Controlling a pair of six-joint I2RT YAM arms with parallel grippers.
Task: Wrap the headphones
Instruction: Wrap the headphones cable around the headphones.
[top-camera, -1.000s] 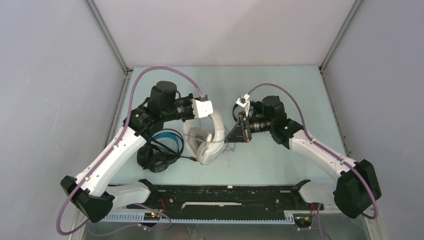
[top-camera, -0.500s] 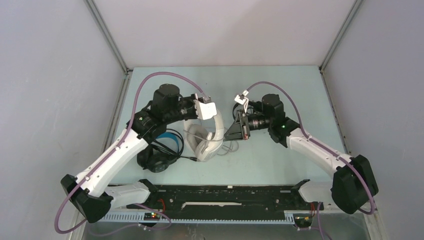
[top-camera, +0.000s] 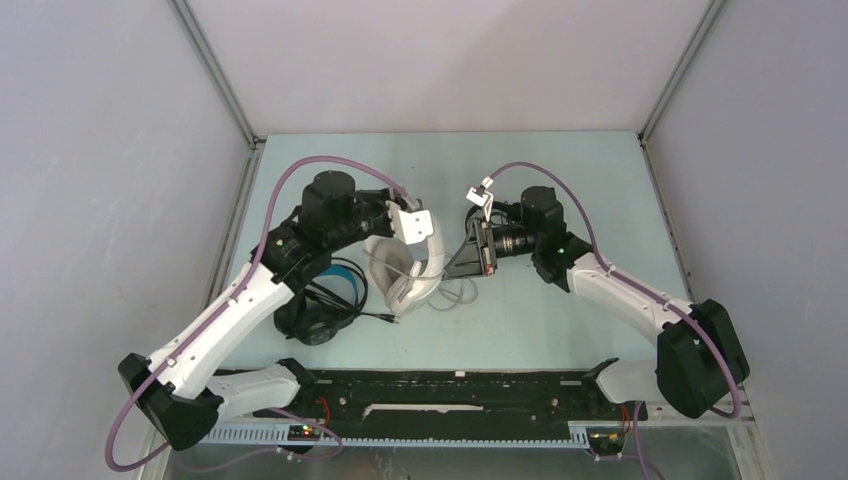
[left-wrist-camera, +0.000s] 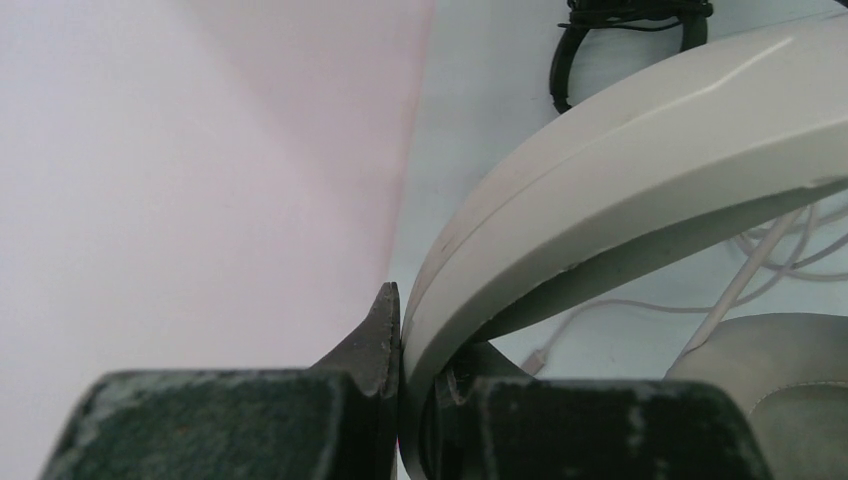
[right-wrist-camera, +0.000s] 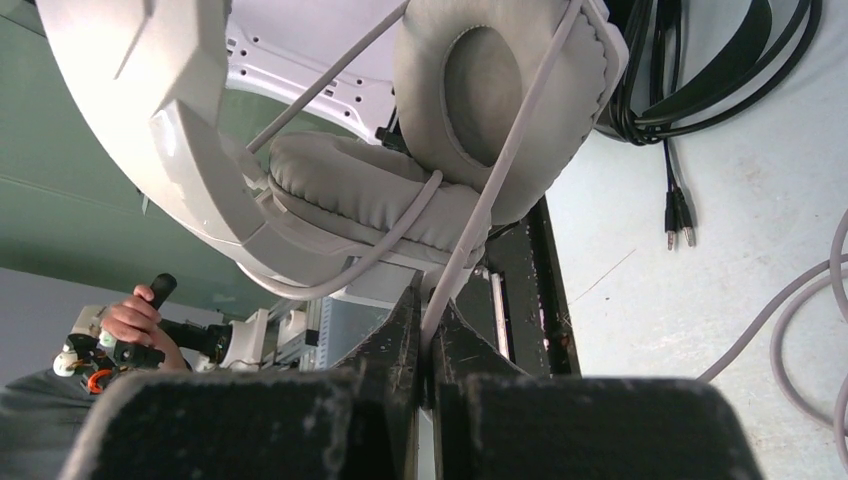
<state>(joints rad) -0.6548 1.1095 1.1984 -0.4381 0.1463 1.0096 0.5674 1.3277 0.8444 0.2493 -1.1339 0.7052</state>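
Note:
The bulky white headphones hang tilted just above the table's middle. My left gripper is shut on their white headband, which runs up and right from the jaws. My right gripper is shut on their grey cable, which crosses the grey ear pads in turns. Slack cable loops on the table under the right gripper. The black headphones with a blue headband lie on the table left of the white pair. Black cords and jack plugs lie beside them.
A black rail runs along the near edge between the arm bases. Grey walls close in the left, back and right of the pale green table. A person's hand shows beyond the near edge in the right wrist view.
The right gripper has crept left and a little up with the cable. The left wrist has turned slightly, tilting the white headphones. More slack cable now loops on the table.

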